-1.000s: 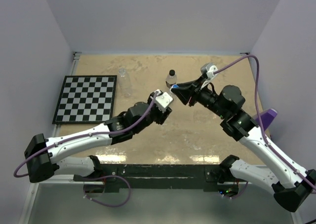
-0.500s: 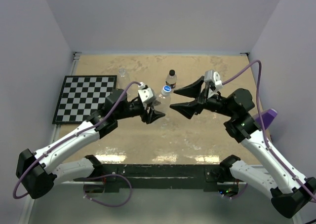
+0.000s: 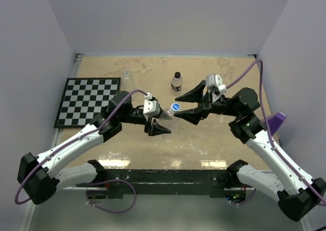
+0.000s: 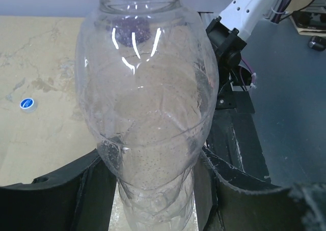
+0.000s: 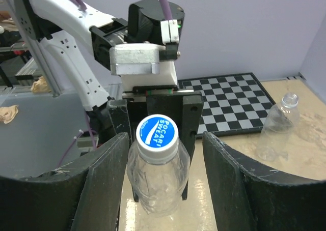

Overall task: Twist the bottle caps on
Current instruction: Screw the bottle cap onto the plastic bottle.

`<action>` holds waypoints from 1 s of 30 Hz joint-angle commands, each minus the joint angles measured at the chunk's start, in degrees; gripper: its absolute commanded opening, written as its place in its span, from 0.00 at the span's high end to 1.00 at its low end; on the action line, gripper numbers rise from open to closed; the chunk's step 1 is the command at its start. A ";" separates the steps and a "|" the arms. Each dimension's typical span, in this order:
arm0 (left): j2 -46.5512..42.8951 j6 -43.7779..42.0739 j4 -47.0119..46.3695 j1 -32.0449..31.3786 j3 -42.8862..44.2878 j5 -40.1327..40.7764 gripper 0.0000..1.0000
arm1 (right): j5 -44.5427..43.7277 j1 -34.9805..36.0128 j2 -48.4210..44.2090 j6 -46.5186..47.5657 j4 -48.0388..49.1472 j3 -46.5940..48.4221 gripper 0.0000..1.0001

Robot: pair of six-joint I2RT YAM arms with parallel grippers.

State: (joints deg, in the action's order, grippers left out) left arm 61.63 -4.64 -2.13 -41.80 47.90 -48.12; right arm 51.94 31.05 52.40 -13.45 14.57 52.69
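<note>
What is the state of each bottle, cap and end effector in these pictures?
left end effector: shut on the held bottle.
right end effector: open, one finger each side of the blue cap.
held bottle: tilted, blue cap on.
black-capped bottle: upright, capped.
third bottle: upright, uncapped.
loose blue cap: lying on the table.

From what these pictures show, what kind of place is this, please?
Most likely a robot test cell in a laboratory, not a home. Plain walls box in a tan table, two robot arms are bolted to its near edge, and a black and white checkerboard lies on it, far left.
</note>
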 commanded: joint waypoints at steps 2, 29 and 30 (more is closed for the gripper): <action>0.86 -2.21 -2.44 0.23 1.58 -4.00 1.00 | 4.92 -0.20 0.07 -1.48 3.97 3.04 0.38; 1.48 -0.20 3.81 -13.82 7.64 50.19 1.00 | -25.88 2.87 2.26 1.24 -10.77 3.30 1.00; 1.65 1.03 3.10 -14.88 7.73 53.36 1.00 | -28.97 3.23 2.44 0.54 -11.75 3.13 1.00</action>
State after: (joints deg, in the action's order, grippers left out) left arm 62.43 -5.21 2.79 -51.72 50.76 -17.45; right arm 41.65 32.45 53.98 -13.21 10.28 54.06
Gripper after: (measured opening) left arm 0.580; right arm 0.307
